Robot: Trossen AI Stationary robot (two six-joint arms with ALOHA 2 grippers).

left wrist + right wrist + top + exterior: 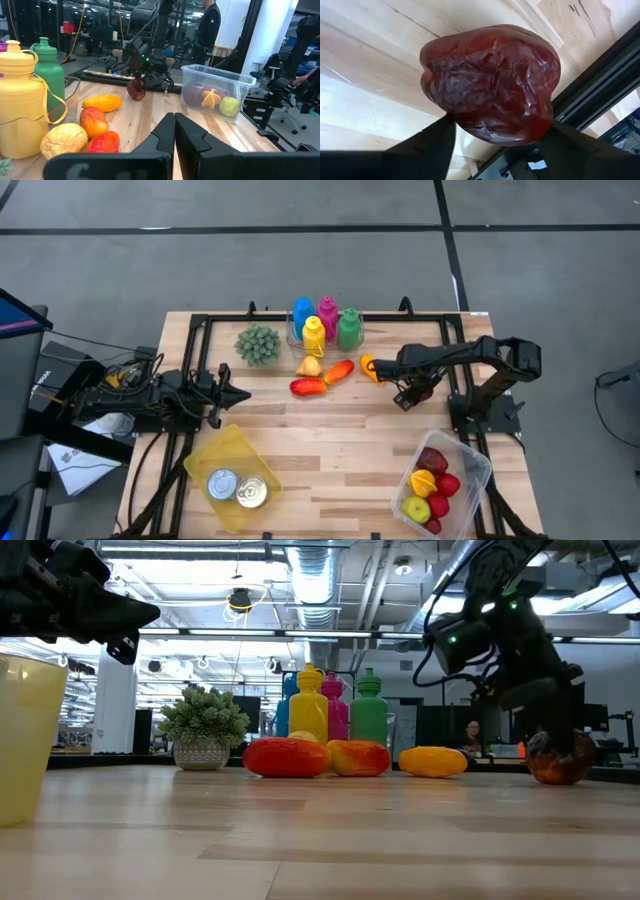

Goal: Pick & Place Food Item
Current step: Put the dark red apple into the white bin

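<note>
A dark red, wrinkled food item (pixel 490 85) sits between the fingers of my right gripper (pixel 405 396) near the table's right side. It also shows in the low view (pixel 560 762) and in the left wrist view (pixel 136 89). My left gripper (pixel 175 131) is shut and touches nothing. It hovers above the table left of centre (pixel 240 393), to the left of the food row. A clear bin (pixel 470 452) with several fruits stands at the near right corner. My right gripper pinches the dark red food item between its two fingers (pixel 427 142), one on each side of its lower flanks (pixel 449 117). The fingers come from above, pointing down. The item's underside (pixel 560 780) is at table height; whether it rests there or hangs just clear, I cannot tell.
A red pepper (pixel 308 387), an orange fruit (pixel 339 371), a yellow lemon (pixel 310 365) and an orange-yellow item (pixel 368 366) lie mid-table. Coloured bottles (pixel 325 323) and a small plant (pixel 258 344) stand behind. A yellow bin (pixel 215 452) holds two cans.
</note>
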